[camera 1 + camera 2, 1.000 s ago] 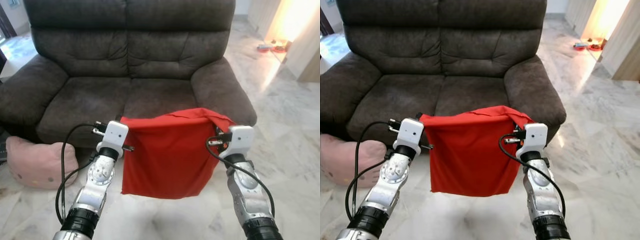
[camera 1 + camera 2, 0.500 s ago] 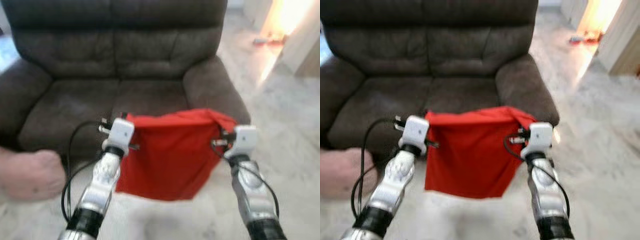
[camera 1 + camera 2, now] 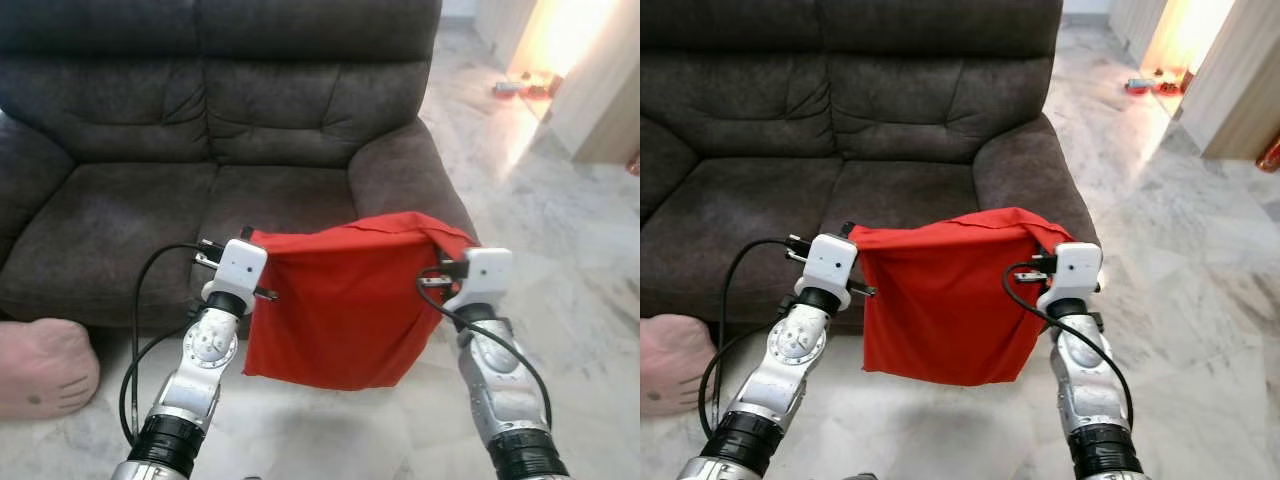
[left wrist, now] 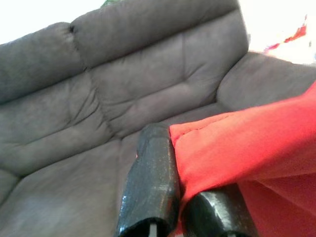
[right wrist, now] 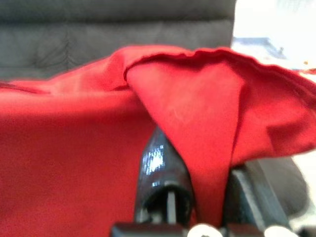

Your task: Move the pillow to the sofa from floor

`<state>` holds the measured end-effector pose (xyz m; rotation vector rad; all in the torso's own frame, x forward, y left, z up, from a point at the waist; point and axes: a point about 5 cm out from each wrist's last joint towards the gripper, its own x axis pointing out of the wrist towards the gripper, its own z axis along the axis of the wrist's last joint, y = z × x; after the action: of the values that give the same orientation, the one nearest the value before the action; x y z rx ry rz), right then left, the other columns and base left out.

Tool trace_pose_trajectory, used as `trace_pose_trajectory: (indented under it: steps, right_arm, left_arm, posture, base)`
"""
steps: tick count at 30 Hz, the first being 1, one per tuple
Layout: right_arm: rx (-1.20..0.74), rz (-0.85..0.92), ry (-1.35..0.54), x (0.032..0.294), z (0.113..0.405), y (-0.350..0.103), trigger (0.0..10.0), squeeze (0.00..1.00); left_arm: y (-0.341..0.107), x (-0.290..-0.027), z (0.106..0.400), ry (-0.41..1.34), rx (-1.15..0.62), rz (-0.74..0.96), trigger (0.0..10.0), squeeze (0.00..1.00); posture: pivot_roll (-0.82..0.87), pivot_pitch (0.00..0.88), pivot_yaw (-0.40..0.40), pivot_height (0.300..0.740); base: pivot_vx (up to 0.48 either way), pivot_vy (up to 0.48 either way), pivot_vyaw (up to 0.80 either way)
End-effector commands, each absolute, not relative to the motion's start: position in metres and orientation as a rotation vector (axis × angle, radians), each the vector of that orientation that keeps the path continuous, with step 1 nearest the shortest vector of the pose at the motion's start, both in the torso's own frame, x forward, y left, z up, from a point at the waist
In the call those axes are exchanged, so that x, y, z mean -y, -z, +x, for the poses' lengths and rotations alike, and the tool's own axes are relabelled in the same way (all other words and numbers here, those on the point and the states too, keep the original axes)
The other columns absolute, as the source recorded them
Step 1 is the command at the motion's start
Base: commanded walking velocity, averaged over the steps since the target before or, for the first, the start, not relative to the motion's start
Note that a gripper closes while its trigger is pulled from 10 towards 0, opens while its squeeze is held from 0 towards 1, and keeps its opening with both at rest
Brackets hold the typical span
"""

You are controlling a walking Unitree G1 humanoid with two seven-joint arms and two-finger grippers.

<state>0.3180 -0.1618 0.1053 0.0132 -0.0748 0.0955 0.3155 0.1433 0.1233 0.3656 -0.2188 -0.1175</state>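
**Sofa drifts left as we carry the red cloth**

Head view: since a second ago the sofa (image 3: 200, 150) has slid leftward, so we have turned or stepped; the red cloth (image 3: 345, 300) hangs limp between both grippers, before the front edge of the seat. A pink cushion (image 3: 40, 365) lies on the floor.

Left wrist: our left gripper (image 4: 185, 210) pinches one corner.

Right wrist: our right gripper (image 5: 202, 197) clamps the other.

Matt red cloth, suede-like (perhaps microfibre) sofa (image 3: 200, 120), glossy marble floor (image 3: 580, 220).
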Motion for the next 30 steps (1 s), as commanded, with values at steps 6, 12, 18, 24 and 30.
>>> trace_pose_trajectory:
  steps: [6,12,18,24,30]
  right_arm:
    - [0.162,-0.001,-0.131,0.162,0.318,-0.122,10.0,0.00]
    - [0.147,0.009,-0.136,0.161,0.319,-0.119,10.0,0.00]
    - [0.184,0.025,-0.127,0.161,0.319,-0.126,10.0,0.00]
    - [0.261,0.030,-0.088,0.164,0.318,-0.139,10.0,0.00]
    - [0.343,0.013,-0.043,0.170,0.315,-0.156,10.0,0.00]
  left_arm:
    - [-0.146,-0.133,0.318,0.123,0.328,0.340,10.0,0.00]
    - [-0.143,-0.131,0.318,0.145,0.313,0.354,10.0,0.00]
    - [-0.150,-0.133,0.316,0.131,0.357,0.402,10.0,0.00]
    - [-0.169,-0.143,0.317,0.096,0.429,0.434,10.0,0.00]
    - [-0.185,-0.144,0.309,0.090,0.496,0.471,10.0,0.00]
  posture:
    - [0.10,0.071,-0.022,0.740]
    - [0.10,0.072,-0.023,0.740]
    - [0.10,0.072,-0.022,0.740]
    - [0.10,0.072,-0.020,0.740]
    - [0.10,0.063,-0.019,0.740]
  base:
    - [0.301,0.000,0.54]
    - [0.050,0.000,0.10]
    - [0.000,0.000,0.00]
    - [0.000,0.000,0.00]
    - [0.000,0.000,0.00]
